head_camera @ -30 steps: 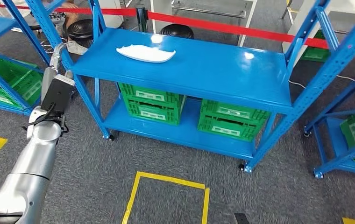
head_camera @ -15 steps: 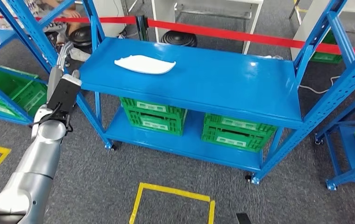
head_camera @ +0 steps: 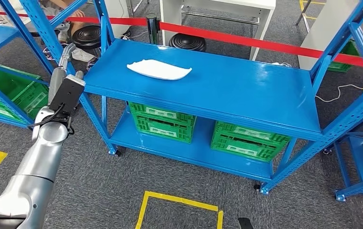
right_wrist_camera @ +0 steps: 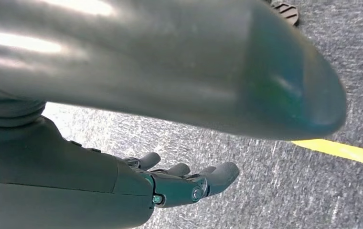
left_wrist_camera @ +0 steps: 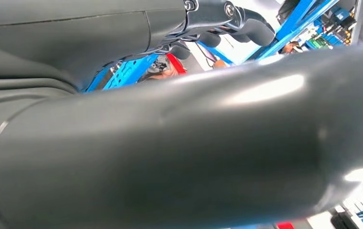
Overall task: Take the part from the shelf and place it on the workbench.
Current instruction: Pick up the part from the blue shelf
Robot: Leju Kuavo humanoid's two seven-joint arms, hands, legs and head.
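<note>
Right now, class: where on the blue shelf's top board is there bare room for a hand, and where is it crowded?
The top board lies bare right of the white part, through to the right posts. Below is crowded: green crates fill the lower board.

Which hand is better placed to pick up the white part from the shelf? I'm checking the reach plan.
Probably the left. The left hand is raised by the corner of the blue shelf, near the white part. The right hand hangs open over the floor.

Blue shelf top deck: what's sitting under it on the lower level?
Under the blue shelf, two green crates stand side by side on the lower deck. The top deck covers their insides.
</note>
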